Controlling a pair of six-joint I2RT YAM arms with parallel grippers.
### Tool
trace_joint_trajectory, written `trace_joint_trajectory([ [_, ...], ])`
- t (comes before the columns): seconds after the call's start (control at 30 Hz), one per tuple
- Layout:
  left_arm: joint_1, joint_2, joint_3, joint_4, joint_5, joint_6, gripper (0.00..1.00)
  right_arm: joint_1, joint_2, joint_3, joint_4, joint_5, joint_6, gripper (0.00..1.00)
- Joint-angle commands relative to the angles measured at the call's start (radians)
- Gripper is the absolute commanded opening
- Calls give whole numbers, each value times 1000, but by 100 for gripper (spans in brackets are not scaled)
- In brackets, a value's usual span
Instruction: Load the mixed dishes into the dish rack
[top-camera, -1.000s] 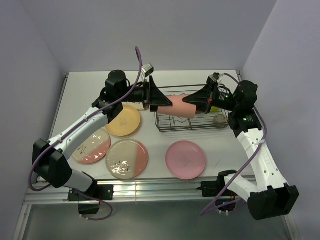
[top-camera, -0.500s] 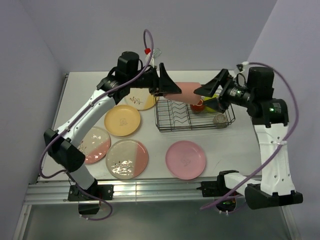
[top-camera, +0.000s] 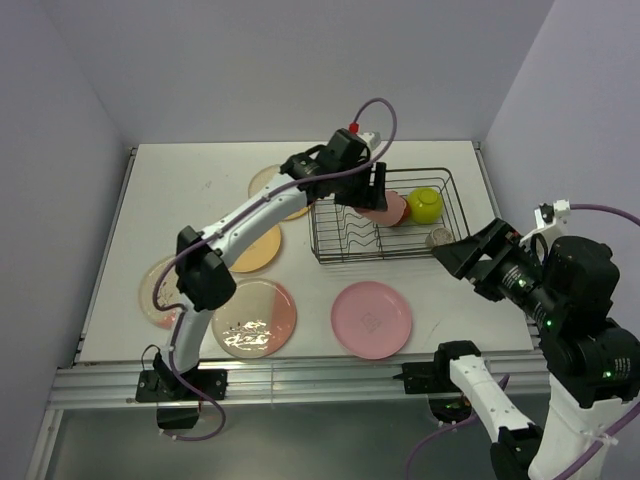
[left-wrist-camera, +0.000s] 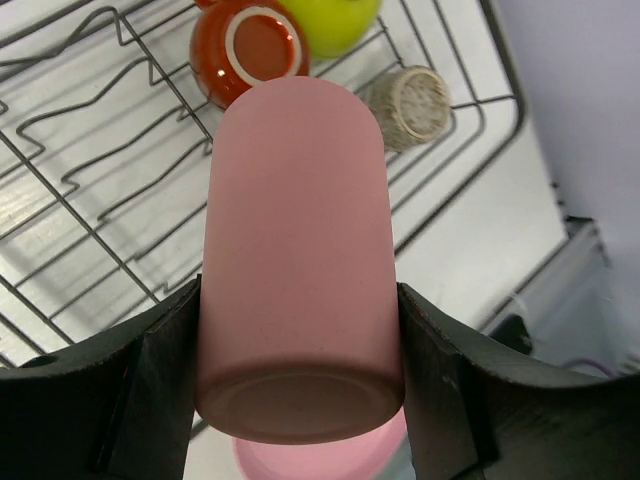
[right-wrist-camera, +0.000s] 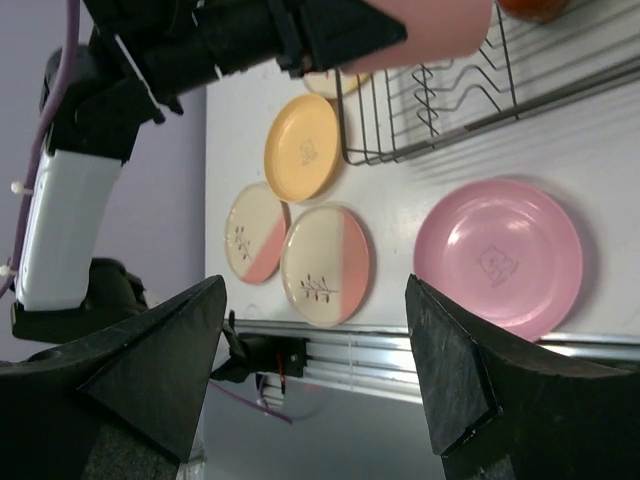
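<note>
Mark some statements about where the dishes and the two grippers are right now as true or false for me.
1. The left gripper holds the salmon-pink tumbler above the dish rack. True.
2. The right gripper is clamped on a plate. False: it is open and empty, off the rack's front right corner.
3. The dark red mug is already inside the rack. True.
4. The pink plate stands between the rack's divider prongs. False: it lies flat on the table, in front of the rack.
</note>
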Motion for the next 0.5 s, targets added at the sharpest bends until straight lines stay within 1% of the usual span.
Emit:
trace_joint_trajectory([
  [0.0,-45,74,169,-53,-165,54,0,-5,14,-45,-62,16,-9,79],
  [0.07,-59,117,197,-47,-166,42,0,-4,20,-31,-77,27,-21,79],
  [0.23,-88,155,186,0,-166,41,0,-5,20,-44,-88,33,-29,79],
  [0.37,-106,212,226,-25,-168,53,0,-5,18,-45,-83,43,-29,79],
  [0.47,-125,224,208,-14,-166,59,0,-4,9,-60,-74,47,-25,79],
])
